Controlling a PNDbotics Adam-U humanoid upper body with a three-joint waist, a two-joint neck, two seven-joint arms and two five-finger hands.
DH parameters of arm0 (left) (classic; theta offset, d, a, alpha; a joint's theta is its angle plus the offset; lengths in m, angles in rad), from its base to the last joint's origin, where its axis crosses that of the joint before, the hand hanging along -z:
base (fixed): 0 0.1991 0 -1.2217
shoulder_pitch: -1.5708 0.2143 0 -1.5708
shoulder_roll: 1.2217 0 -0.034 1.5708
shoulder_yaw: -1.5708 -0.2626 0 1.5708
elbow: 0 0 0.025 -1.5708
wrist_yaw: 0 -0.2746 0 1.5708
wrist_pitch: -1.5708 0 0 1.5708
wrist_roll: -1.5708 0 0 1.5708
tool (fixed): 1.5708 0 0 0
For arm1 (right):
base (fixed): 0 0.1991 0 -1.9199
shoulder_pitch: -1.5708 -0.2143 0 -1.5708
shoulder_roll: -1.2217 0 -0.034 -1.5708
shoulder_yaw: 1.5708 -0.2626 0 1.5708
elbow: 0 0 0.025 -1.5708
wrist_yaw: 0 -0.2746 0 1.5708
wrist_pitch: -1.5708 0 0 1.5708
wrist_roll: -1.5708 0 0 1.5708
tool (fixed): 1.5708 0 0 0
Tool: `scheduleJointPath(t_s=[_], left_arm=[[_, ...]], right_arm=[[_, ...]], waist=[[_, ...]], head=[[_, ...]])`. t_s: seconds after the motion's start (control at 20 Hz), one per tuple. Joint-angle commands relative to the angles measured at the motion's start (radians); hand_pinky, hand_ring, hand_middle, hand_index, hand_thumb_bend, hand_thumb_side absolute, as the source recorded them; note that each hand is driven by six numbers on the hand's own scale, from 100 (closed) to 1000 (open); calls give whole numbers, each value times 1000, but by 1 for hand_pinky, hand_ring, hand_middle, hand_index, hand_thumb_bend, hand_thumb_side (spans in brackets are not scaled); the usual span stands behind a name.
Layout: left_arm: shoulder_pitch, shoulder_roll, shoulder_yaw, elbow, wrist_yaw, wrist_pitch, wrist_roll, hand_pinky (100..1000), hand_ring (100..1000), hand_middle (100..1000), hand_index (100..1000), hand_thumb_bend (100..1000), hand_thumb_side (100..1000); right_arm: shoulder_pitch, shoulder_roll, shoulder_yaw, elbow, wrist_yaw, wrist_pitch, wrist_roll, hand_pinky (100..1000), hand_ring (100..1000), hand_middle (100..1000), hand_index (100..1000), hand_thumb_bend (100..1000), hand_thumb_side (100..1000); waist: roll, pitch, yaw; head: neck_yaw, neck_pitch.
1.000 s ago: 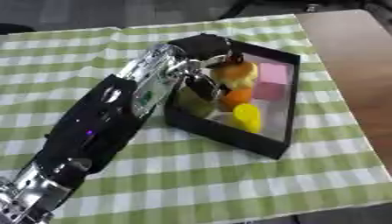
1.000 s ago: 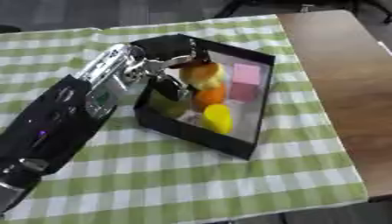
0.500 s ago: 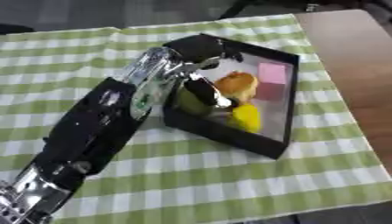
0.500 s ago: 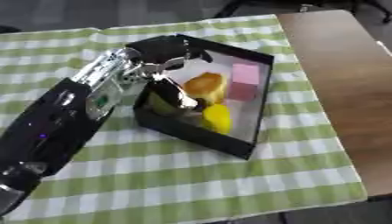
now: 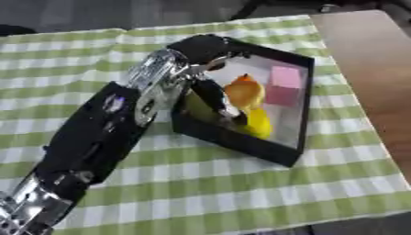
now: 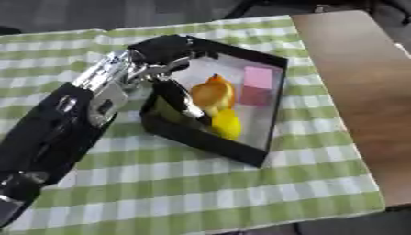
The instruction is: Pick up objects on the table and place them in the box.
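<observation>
Left hand [image 5: 210,69] over the box [image 5: 294,147] rim at 9 o'clock, fingers relaxed, empty. Inside: orange fruit [image 5: 245,92], yellow object [image 5: 258,123], pink block [image 5: 285,77].

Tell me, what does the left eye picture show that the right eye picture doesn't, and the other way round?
The left eye view shows more of the silver lower end of the black robot arm at the bottom left corner. The right eye view shows more of the brown wooden tabletop. Both show the left robot hand reaching into the black open box, which holds an orange fruit-like object, a yellow object and a pink block, on the green checked cloth.
</observation>
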Motion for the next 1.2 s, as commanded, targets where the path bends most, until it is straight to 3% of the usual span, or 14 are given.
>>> scheduleJointPath(t_s=[0.05,0.1,0.15,0.25,0.5,0.8,0.95,1.2], left_arm=[[2,36,40,-70,45,19,19,849,855,825,908,394,668],[14,50,55,-95,61,21,32,849,855,825,908,394,668],[26,64,67,-120,76,21,46,819,805,802,882,167,617],[59,100,108,-171,108,11,76,807,768,776,857,100,579],[168,211,225,-291,182,57,150,838,807,812,877,100,696],[323,307,382,-448,278,151,247,845,830,843,902,100,722],[406,318,464,-529,329,201,297,837,821,838,899,167,738],[544,275,603,-635,415,287,383,795,783,816,896,232,748]], right_arm=[[-7,-44,-20,-2,-7,-2,-7,862,867,775,837,100,430],[-3,-44,-25,-4,-13,-3,-9,862,867,775,837,100,430],[2,-45,-29,-7,-19,-4,-12,862,867,775,837,100,436],[27,-48,-45,-17,-33,-8,-22,862,869,777,838,100,447],[123,-42,-97,-64,-67,-26,-67,862,872,780,840,100,485],[205,-5,-151,-111,-108,-39,-118,863,877,784,843,100,507],[231,8,-167,-116,-117,-41,-132,864,883,789,846,100,514],[266,51,-181,-130,-135,-53,-131,869,901,804,856,100,526]], waist=[[-5,-28,2],[-5,-29,3],[-6,-30,7],[-7,-34,20],[-7,-45,62],[-15,-52,101],[-21,-54,110],[-24,-52,112]], head=[[-7,-2],[-10,-2],[-15,-2],[-30,-2],[-56,-2],[-87,-2],[-95,-2],[-91,-2]])
